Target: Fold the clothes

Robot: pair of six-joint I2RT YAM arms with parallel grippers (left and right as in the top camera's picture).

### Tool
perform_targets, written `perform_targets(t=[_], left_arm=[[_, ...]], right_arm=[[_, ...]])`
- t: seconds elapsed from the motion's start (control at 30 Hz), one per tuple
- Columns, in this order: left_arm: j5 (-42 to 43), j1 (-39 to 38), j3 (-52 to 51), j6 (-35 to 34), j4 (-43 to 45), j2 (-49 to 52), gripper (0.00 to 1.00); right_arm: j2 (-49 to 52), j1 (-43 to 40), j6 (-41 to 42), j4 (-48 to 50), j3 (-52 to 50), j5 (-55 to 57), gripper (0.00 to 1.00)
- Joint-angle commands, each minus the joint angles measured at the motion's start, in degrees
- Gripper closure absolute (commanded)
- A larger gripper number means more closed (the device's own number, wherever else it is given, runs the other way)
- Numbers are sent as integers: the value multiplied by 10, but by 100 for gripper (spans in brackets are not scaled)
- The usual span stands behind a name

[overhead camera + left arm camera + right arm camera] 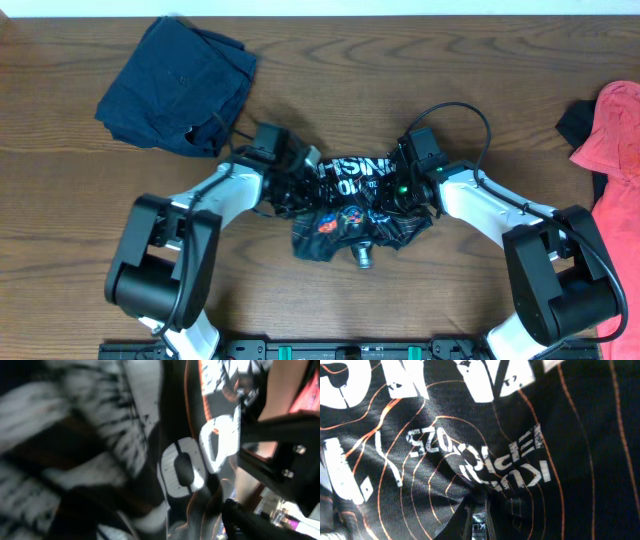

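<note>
The clothes [355,210], a black jersey with white lettering and round coloured badges, lie bunched at the table's middle between both arms. My left gripper [300,178] is at the jersey's left edge. In the blurred left wrist view the lettered cloth [185,467] fills the frame and only one finger [245,520] shows, far off to the right, so the jaws stand apart. My right gripper [403,188] is on the jersey's right side. In the right wrist view orange contour lines and folds of the cloth [470,455] run into a pinch at my right gripper [479,525], which is shut on the fabric.
A navy-blue garment [175,85] lies folded at the back left. A coral-red garment [615,125] over a dark cloth [575,120] lies at the right edge. A small grey-printed part of the jersey sticks out at its front edge. Bare wooden table [80,220] surrounds them.
</note>
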Motion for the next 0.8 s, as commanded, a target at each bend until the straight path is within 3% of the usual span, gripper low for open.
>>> perform_targets(t=[0.0, 0.13, 0.27, 0.57, 0.77], left_arm=[[-37, -9, -32, -8, -6, 41, 40], [-32, -9, -31, -8, 1, 41, 74], [14, 2, -22, 20, 0, 33, 92], [142, 85, 87, 48, -16, -64, 94], [117, 163, 231, 15, 17, -83, 94]], right_arm=[[24, 0, 7, 0, -7, 27, 91], [23, 0, 7, 0, -7, 23, 92], [4, -3, -4, -3, -6, 24, 92], [-153, -74, -26, -33, -5, 26, 90], [-263, -126, -26, -33, -5, 28, 89]])
